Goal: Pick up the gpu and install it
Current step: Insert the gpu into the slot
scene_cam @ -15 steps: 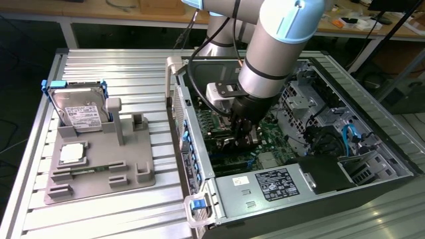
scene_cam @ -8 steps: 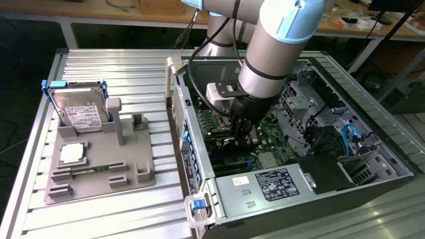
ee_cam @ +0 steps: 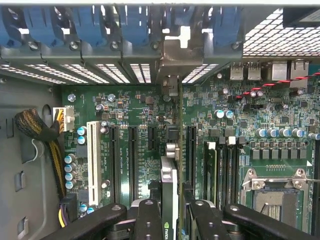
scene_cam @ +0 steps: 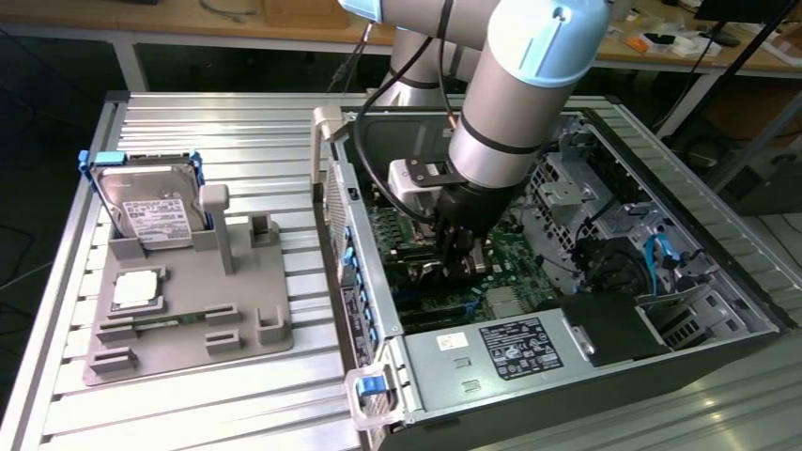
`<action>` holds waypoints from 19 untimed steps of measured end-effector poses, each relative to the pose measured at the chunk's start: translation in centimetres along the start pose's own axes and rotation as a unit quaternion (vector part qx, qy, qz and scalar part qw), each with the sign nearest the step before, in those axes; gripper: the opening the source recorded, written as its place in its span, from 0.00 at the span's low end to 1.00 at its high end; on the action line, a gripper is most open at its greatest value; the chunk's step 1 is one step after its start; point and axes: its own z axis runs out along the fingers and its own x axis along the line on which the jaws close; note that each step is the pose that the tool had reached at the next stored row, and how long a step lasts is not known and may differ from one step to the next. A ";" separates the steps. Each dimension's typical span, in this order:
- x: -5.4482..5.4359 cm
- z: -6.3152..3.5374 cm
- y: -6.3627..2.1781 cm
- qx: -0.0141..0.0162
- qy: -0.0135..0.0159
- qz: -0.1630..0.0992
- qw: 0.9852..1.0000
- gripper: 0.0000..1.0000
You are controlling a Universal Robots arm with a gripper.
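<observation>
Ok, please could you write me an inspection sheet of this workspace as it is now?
Surface: slatted metal table, bearing a grey fixture and an open computer case.
Job's things: gpu, edge-on above the motherboard slots.
Clutter: hard drive and square chip on the fixture.
Claw: shut on the gpu, inside the case.
Cables: braided bundle beside the motherboard; blue cable in the case.
Surroundings: wooden bench beyond the table.

Poss. Nvidia logo on gpu (ee_cam: 169, 200) edge; hard drive label (scene_cam: 153, 221), PSU label (scene_cam: 516, 348) print illegible.
</observation>
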 end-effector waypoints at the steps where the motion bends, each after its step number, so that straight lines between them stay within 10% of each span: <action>1: 0.0 0.00 0.00 0.000 0.000 0.000 1.000 0.27; 19: 0.0 0.01 0.00 0.000 0.000 0.000 1.000 0.34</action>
